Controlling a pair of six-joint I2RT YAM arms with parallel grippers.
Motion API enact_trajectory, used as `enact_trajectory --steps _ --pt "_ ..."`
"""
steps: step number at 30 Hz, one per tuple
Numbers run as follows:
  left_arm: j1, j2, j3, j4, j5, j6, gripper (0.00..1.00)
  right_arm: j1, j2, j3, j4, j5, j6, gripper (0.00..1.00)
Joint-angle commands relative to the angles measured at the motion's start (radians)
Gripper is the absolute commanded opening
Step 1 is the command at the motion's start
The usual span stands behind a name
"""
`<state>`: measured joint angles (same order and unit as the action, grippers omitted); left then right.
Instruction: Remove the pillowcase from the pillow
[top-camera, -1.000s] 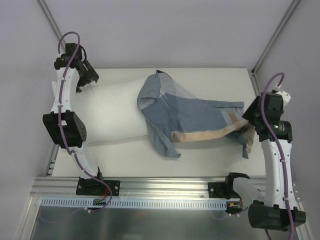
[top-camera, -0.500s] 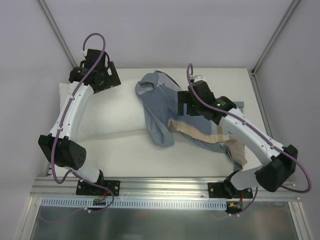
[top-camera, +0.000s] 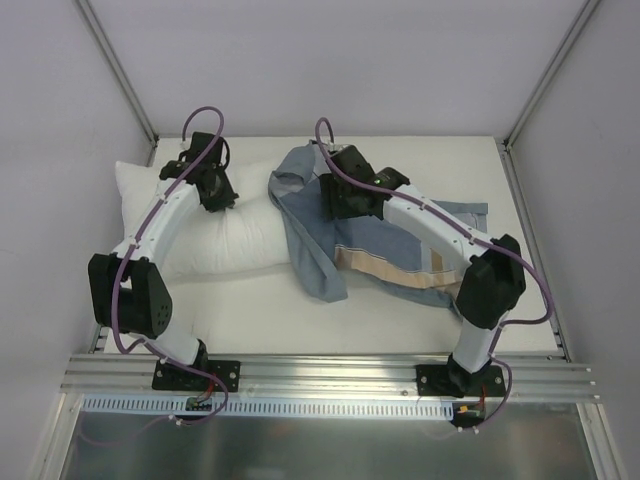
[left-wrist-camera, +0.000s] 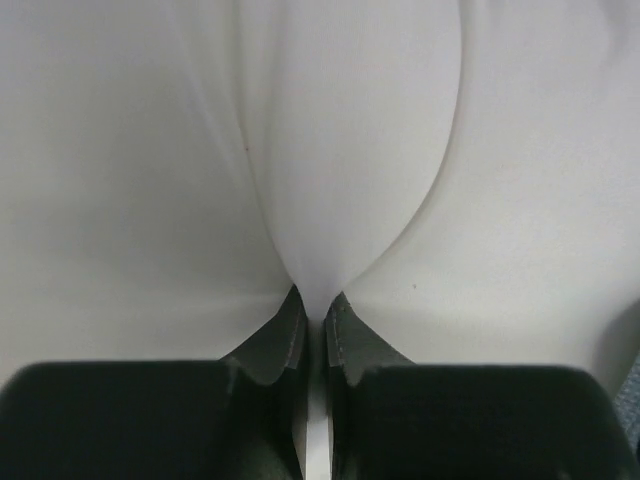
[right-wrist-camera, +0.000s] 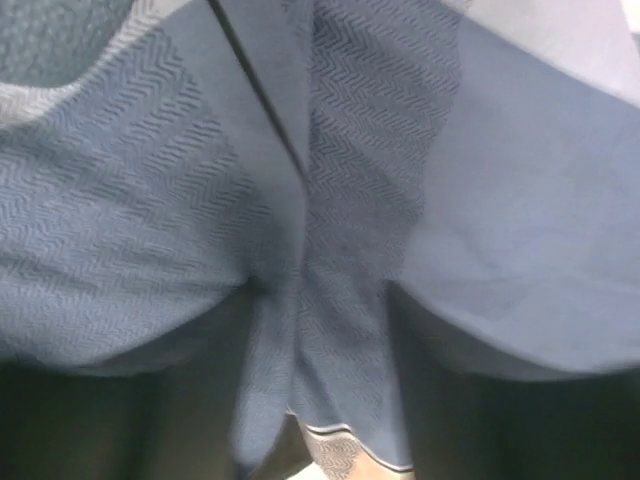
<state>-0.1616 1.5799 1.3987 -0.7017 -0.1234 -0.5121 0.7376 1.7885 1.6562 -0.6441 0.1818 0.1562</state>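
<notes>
My left jaws are clamped on a fold of the pillow (top-camera: 230, 235) to hold it steady. My right jaws sit in the pillowcase (top-camera: 400, 235) (they are still open, not yet holding it), which is half off on the desk (top-camera: 400, 320).

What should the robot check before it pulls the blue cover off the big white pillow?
1. left gripper holding the pillow: ok, the jaws are shut on a white fold.
2. Only pillow in those jaws: ok, there is no blue cloth between them.
3. right gripper holding the pillowcase: not yet, because the jaws are still open in the wrist view.
4. Pillow free of the pillowcase: not ok, its right end is hidden under the cloth.
5. Pillowcase lying on the table: ok, none of it hangs over an edge.
</notes>
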Motion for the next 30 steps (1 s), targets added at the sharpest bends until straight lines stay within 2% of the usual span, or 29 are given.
enact_trajectory --steps 1,2,5,12,19,25,30 --pt "-0.001 0.029 -0.059 -0.041 0.06 -0.022 0.0 0.003 0.011 0.042 -0.008 -0.004 0.023 0.49" --pt "-0.001 0.025 -0.064 -0.041 0.051 -0.026 0.0 0.005 0.006 0.036 -0.008 0.001 0.023 0.29" --pt "0.002 -0.009 -0.082 -0.033 0.025 -0.039 0.0 -0.004 -0.052 -0.007 0.006 0.036 0.031 0.01" --pt "0.042 -0.084 -0.104 -0.03 0.042 -0.029 0.0 -0.092 -0.268 -0.22 0.049 0.114 0.08 0.01" --pt "0.08 -0.144 -0.106 -0.028 0.054 -0.011 0.0 -0.274 -0.619 -0.438 0.052 0.122 0.091 0.01" --pt "0.155 -0.147 -0.067 -0.03 0.093 -0.008 0.0 -0.406 -0.811 -0.403 -0.067 0.228 0.039 0.01" --pt "0.226 -0.152 0.051 -0.032 0.122 0.023 0.0 -0.524 -0.913 -0.325 -0.115 0.283 -0.003 0.01"
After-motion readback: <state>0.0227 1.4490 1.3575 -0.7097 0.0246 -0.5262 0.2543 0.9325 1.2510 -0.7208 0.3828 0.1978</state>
